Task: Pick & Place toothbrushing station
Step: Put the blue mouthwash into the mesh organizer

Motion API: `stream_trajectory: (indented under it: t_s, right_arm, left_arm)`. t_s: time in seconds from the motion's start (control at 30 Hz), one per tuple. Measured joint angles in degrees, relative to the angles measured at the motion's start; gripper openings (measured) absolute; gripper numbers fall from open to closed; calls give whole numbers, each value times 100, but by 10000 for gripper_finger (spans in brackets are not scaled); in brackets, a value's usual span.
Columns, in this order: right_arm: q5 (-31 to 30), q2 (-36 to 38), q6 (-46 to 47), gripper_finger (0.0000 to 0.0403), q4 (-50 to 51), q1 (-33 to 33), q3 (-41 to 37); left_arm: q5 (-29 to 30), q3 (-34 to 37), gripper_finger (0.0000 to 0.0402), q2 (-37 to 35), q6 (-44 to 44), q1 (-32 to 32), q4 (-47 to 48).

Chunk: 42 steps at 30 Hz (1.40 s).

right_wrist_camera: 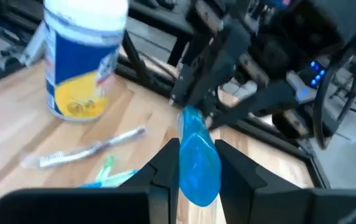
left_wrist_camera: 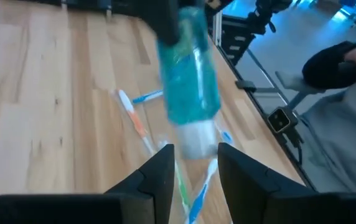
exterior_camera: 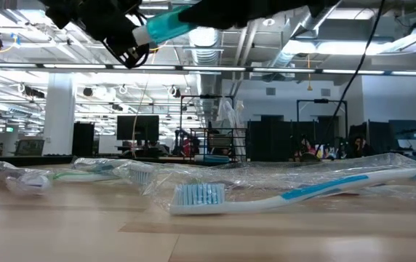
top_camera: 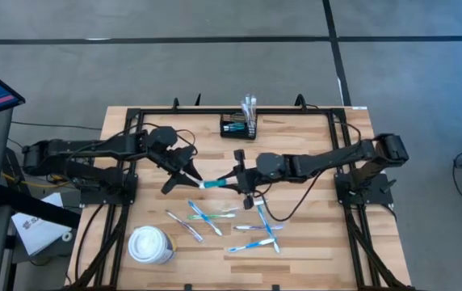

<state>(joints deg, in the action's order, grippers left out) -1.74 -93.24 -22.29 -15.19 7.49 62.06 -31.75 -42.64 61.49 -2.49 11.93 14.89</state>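
A teal toothpaste tube (top_camera: 215, 184) with a white cap hangs above the table's middle between my two grippers. My left gripper (top_camera: 192, 179) is part open at its cap end and my right gripper (top_camera: 233, 179) is shut on its teal body. The tube also shows in the low view (exterior_camera: 166, 24), high above the table top. The black wire-mesh organiser (top_camera: 239, 125) stands on its base at the table's far middle, with brushes upright in it. Neither gripper is near the organiser. My left gripper has its two fingertips apart at the tube's white cap end (left_wrist_camera: 195, 142), coming slanting down from the table's left, at an angle to the tube. The tube is clear of the table. My right gripper pinches the tube's teal body (right_wrist_camera: 200, 163) near its flat end between its two fingers (right_wrist_camera: 165, 165), coming level from the table's right. The tube lies about level and points toward my left gripper.
Several wrapped toothbrushes (top_camera: 215, 218) lie on the near half of the table, one close to the low camera (exterior_camera: 281, 195). A white-lidded canister stands at the near left. A person's sleeve and hand (left_wrist_camera: 343, 62) show beyond the table's edge.
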Motion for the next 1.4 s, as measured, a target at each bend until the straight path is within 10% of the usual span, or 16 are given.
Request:
stream_trajectory:
  t_s: [1.4]
  right_arm:
    - [-415,823,539,70,-1080,-162,11]
  left_arm:
    - [3799,32,114,-1490,-1536,-1477,-1226]
